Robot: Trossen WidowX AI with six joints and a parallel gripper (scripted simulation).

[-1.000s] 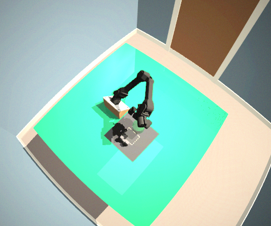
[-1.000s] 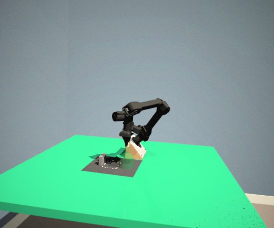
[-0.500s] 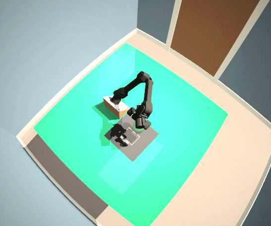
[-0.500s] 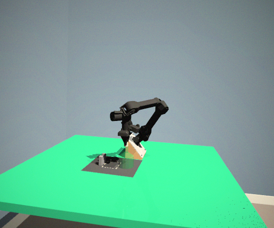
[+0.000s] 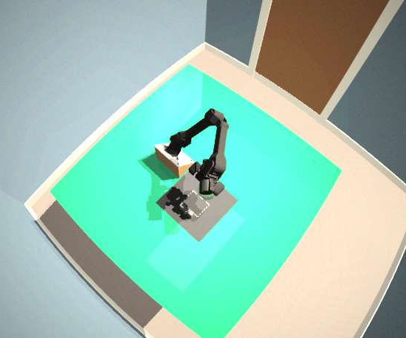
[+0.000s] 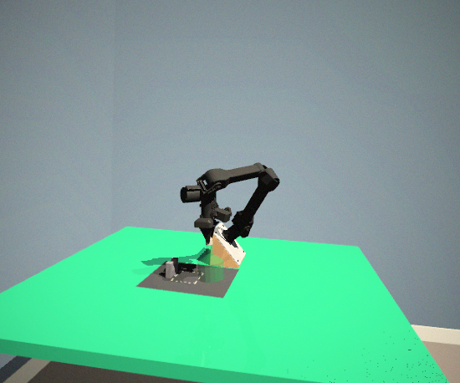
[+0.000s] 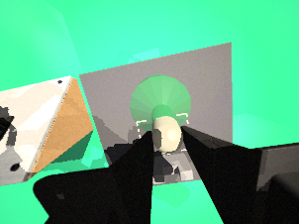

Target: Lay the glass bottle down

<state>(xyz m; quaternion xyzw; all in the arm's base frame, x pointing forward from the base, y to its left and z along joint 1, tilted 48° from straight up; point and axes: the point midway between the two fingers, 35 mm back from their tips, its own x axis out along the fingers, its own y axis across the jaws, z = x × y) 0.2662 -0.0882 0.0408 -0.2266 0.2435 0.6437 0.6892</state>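
Up top: arm's over the mat (image 5: pixel 218 204) (image 6: pixel 209 290) (image 7: pixel 208 82), outline (image 5: pixel 201 213) (image 6: pixel 184 283) (image 7: pixel 182 115) beside the bottle (image 5: pixel 207 195) (image 6: pixel 212 272) (image 7: pixel 160 97) | exterior: bottle's upright near the rest (image 6: pixel 170 269), gripper (image 6: pixel 208 243) (image 7: pixel 166 133) up high, probably so it can tip the thing | wrist: fingers part-closed on the pale top, likely for a safe tilt
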